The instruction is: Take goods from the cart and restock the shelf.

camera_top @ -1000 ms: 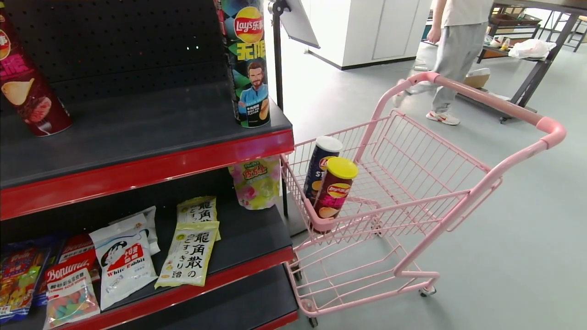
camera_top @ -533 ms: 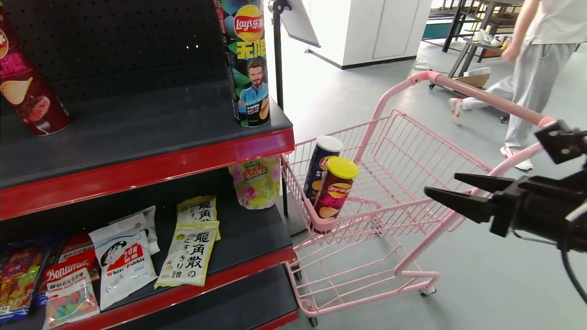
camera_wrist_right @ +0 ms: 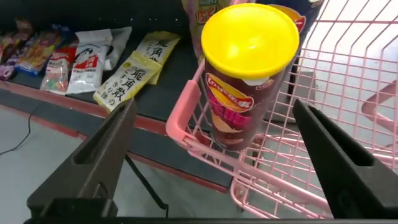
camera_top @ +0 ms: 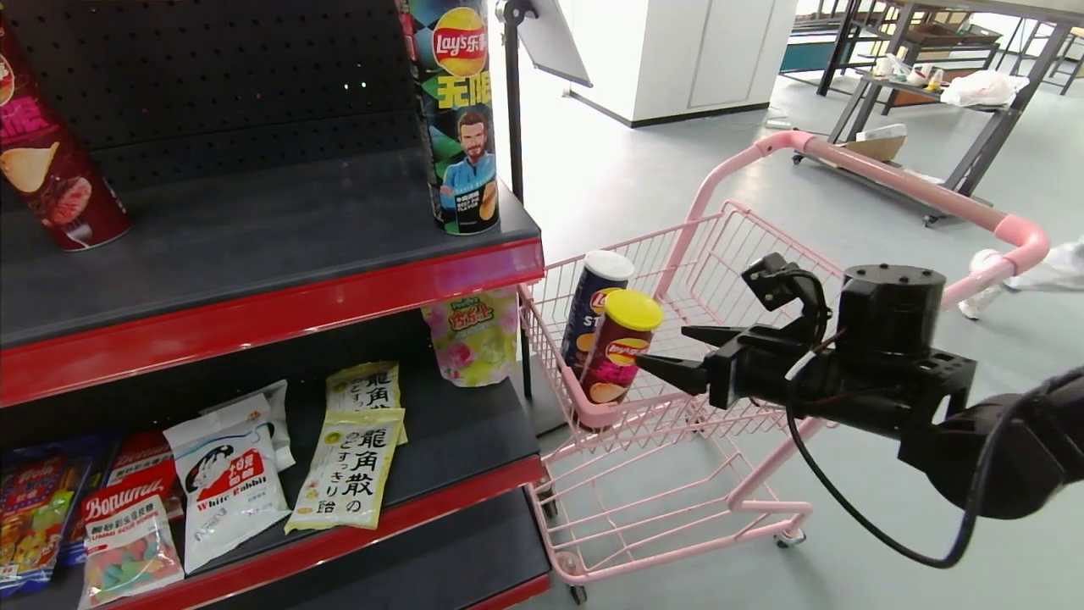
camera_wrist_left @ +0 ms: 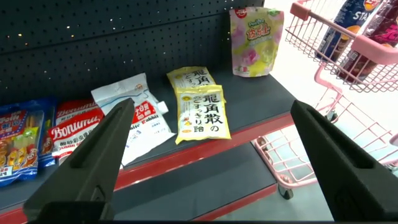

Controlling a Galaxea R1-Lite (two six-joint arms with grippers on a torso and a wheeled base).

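The yellow-lidded can (camera_top: pixel 618 352) stood in the corner of the cart (camera_top: pixel 889 182) nearest the shelf (camera_top: pixel 271 309), against the pink rim, with its long axis nearly vertical and a slight lean. A white-lidded can (camera_top: pixel 594 301) stood just beside it on the far side; I could not tell whether the two touched. The right gripper (camera_top: pixel 662 347) hung above the basket's near rim with its jaws apart and nothing between them. It pointed at the can from the handle side, level with the can's upper half, the tips just short of it. In the right wrist view the can sat centred in the gap, which looked wider than the can. The left gripper (camera_wrist_left: pixel 211 109), jaws also apart and empty, hung before the lower shelf edge, well apart from the can, so the right arm was the nearer. The next move probably called for a straight advance, one finger passing each side of the body below the lid; the neighbouring can looked likely to be nudged
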